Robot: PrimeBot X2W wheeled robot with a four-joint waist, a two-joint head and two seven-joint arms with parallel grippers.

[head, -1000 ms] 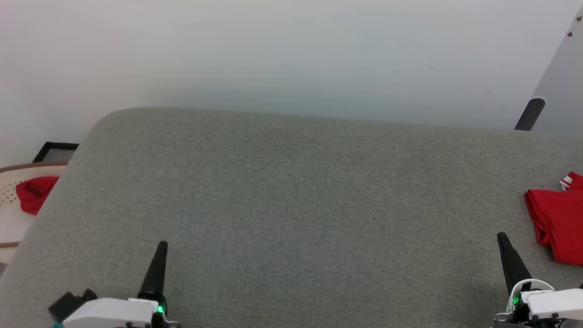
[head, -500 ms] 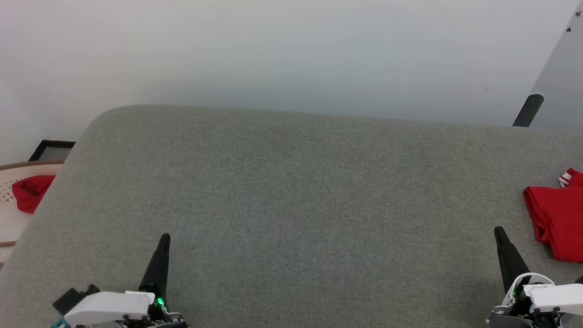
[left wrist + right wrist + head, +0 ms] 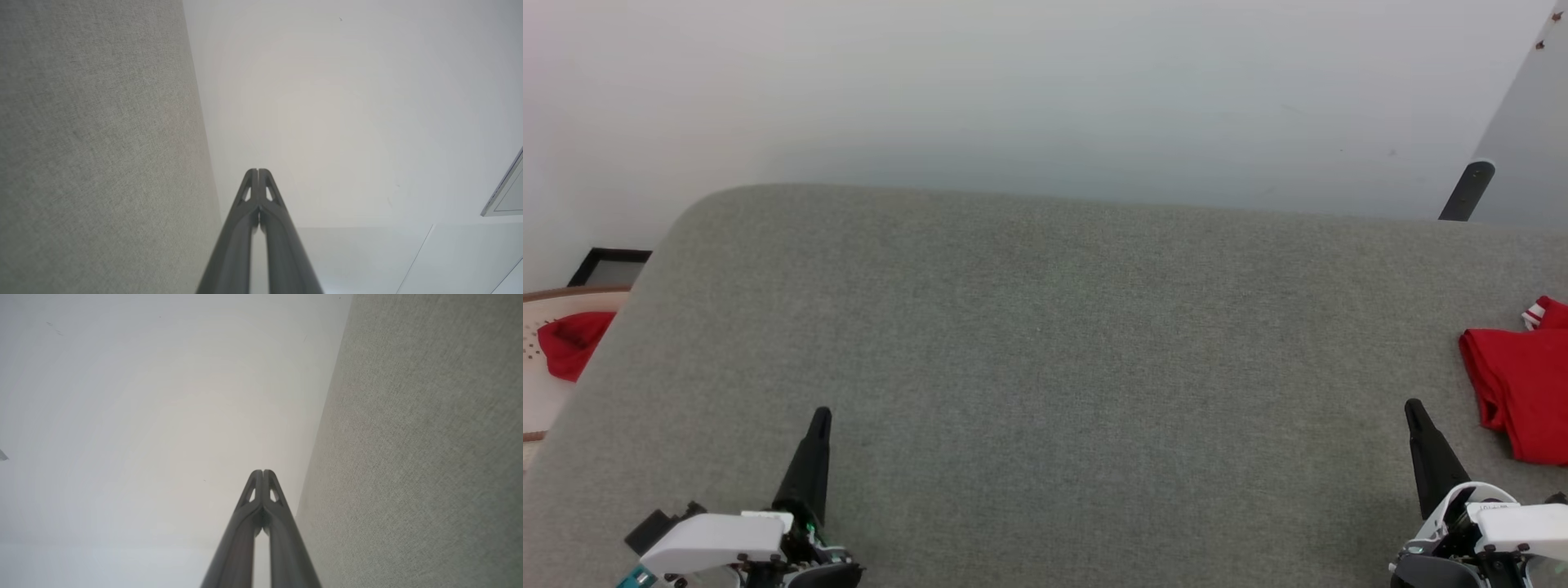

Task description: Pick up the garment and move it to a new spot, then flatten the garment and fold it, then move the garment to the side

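With my left fingers (image 3: 809, 465) and right fingers (image 3: 1429, 457) pressed together, empty, and the garment (image 3: 1523, 392) lying far right on the bench (image 3: 1045, 343), partly out of view, my pinch may catch only one layer.

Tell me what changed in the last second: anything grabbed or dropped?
The head camera shifted slightly, so the scene slid up the view. The left tool and right tool seem to creep slightly forward over the grey surface. Nothing grabbed or released: both stay shut, empty; the garment lies untouched.
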